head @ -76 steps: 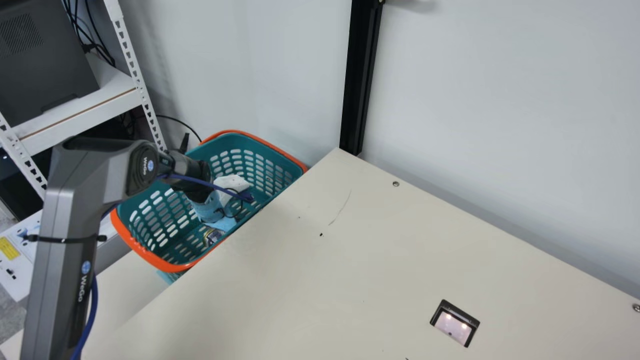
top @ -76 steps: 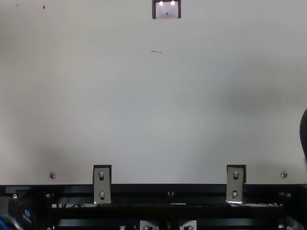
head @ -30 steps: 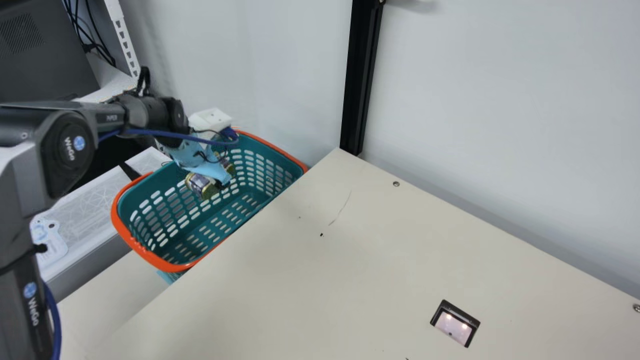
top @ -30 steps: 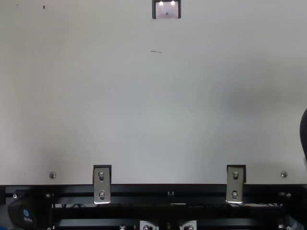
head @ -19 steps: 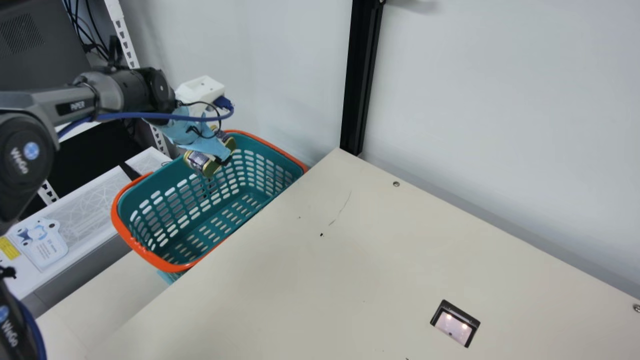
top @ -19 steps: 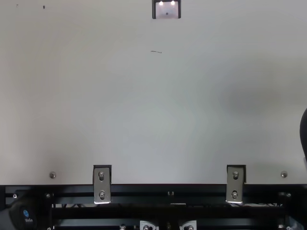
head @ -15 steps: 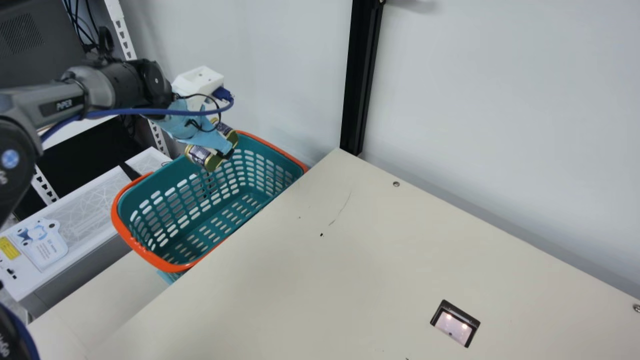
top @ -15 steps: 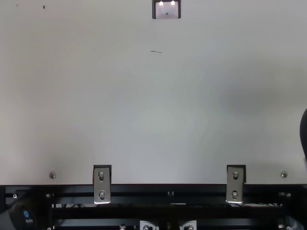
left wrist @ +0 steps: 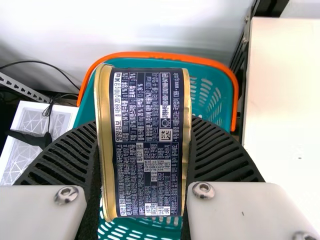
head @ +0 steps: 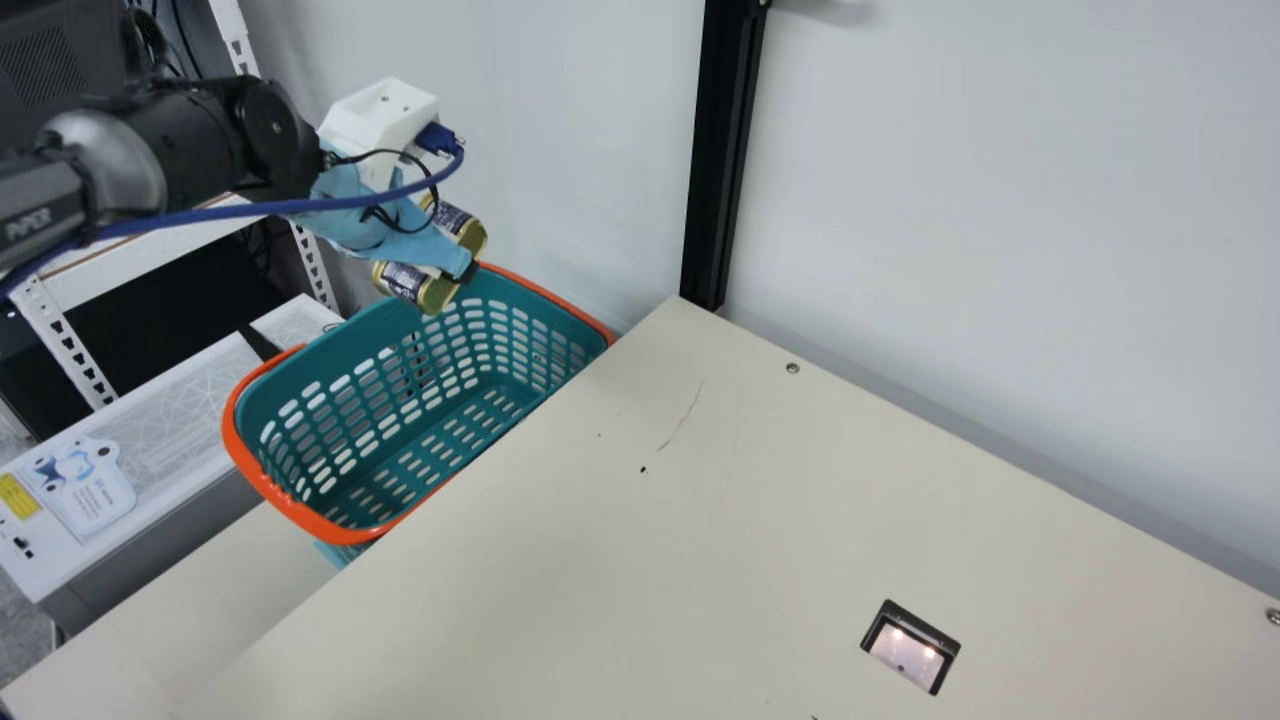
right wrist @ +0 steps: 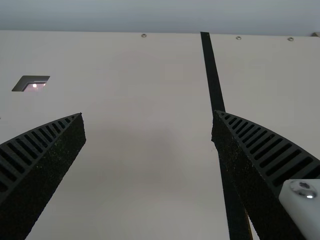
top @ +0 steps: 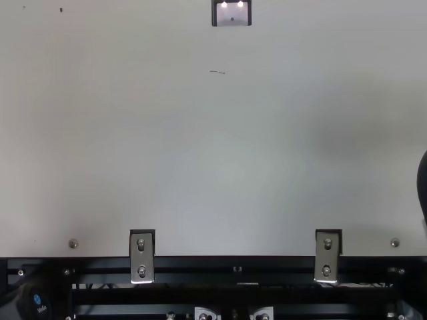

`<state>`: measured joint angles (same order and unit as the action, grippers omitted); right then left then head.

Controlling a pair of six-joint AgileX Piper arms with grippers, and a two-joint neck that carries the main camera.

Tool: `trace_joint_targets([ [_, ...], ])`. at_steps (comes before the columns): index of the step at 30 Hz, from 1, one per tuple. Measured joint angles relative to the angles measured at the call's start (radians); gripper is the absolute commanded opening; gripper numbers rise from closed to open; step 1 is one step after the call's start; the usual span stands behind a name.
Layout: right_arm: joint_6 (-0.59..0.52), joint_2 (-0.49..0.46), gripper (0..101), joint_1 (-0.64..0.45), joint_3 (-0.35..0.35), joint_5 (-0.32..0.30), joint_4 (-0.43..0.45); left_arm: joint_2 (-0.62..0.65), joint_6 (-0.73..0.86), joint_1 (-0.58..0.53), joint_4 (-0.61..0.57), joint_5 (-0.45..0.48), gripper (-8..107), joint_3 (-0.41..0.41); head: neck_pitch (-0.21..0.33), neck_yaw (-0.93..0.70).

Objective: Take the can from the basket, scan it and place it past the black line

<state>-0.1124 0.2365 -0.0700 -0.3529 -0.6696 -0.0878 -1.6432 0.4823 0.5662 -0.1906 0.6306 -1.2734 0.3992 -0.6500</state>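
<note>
One can [left wrist: 142, 145] is gripped between the two fingers of the left hand [head: 462, 268], and it is held up above the one basket [head: 300, 518]. The orange rim of the basket is placed just beside the slanting edge of the tabletop [head: 700, 560]. Between this edge and the scanner window [head: 905, 655] a wide stretch of surface is offered. The right hand [right wrist: 148, 127] is held open over the tabletop, well apart from the scanner window, and the single black line [right wrist: 214, 80] is partly covered by one finger. Two metal brackets [top: 141, 257] are counted at the black rail [top: 233, 295]. The tabletop is cream, and it is marked by small dark scratches. Behind it, a pale wall [head: 980, 200] is crossed by one black upright post [head: 722, 150], and a white shelf [head: 170, 245] is seen beyond the left arm.
</note>
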Motion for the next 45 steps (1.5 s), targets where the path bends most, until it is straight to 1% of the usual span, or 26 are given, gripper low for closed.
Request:
trace_joint_targets([
  [11, 0.000, 0.000, 101, 0.000, 0.000, 0.000, 0.000, 0.088, -0.055, -0.032, -0.012, 0.017, 10, 0.025, 0.005, 0.000],
  [24, 0.000, 0.000, 101, 0.000, 0.000, 0.000, 0.000, 0.186, -0.178, -0.093, 0.040, 0.039, 10, 0.040, 0.005, 0.000],
  [33, 0.000, 0.000, 101, 0.000, 0.000, 0.000, 0.000, 0.246, -0.286, -0.133, 0.090, 0.078, 10, 0.040, 0.000, 0.000],
  [45, 0.000, 0.000, 101, 0.000, 0.000, 0.000, 0.000, 0.349, -0.386, -0.194, 0.112, 0.107, 10, 0.038, 0.000, -0.005],
])
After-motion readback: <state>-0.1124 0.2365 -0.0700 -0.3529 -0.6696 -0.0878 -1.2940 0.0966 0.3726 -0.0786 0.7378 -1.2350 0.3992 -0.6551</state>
